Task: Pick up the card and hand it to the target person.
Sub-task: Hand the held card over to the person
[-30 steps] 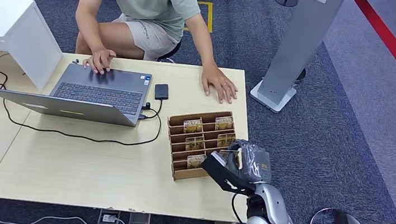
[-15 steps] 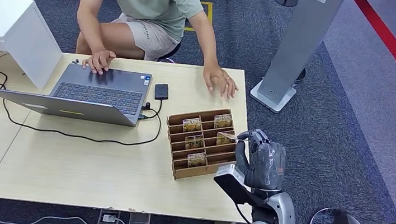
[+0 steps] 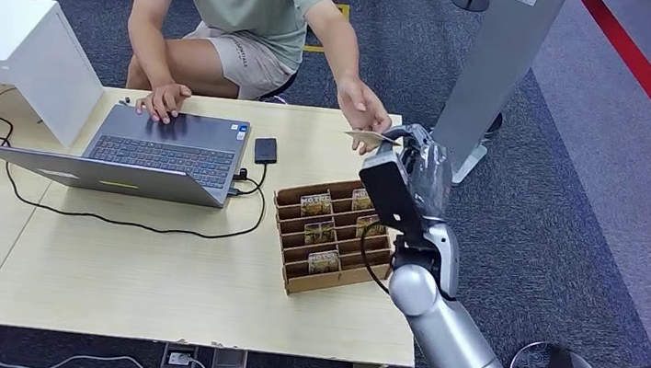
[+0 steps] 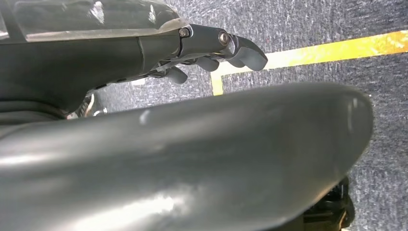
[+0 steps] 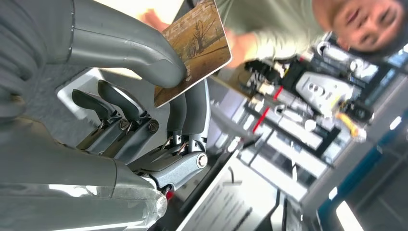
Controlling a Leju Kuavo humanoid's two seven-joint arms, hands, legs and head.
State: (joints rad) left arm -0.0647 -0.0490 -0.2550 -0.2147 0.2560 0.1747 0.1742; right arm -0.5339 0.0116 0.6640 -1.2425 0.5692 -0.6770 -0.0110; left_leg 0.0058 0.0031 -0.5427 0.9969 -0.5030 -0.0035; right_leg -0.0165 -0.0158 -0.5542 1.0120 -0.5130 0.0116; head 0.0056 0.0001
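1. I am in the hand-over step: my right hand (image 3: 418, 171) is pinching the card (image 5: 197, 48) between thumb and fingers (image 5: 190, 113), holding it just under the person's hand (image 3: 363, 110).
2. Next, I judge, I should release only once they are gripping it.
3. A second ago this hand was low beside the card rack (image 3: 330, 235); the person's hand was lying on the bench (image 3: 154, 276).
4. My left hand (image 4: 211, 48) is hanging, fingers curling loosely around nothing.
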